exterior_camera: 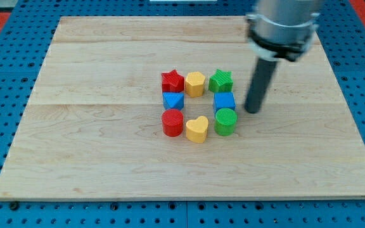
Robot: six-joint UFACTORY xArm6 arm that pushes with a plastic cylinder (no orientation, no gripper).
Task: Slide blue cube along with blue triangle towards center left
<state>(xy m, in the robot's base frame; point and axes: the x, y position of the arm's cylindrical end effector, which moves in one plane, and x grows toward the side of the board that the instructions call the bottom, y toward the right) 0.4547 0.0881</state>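
Pretty much nothing done yet: the tip (252, 111) sits just right of the blue cube (224, 101), blue triangle (173, 100) unmoved; no jaws here, just a rod.

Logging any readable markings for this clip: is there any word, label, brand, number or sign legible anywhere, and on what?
None: no readable text in the camera view.
The wooden board shows bare wood grain only.
The blocks, such as the blue cube and blue triangle, have plain coloured faces.
The rod ending in my tip, right of the blue cube, carries no marking.
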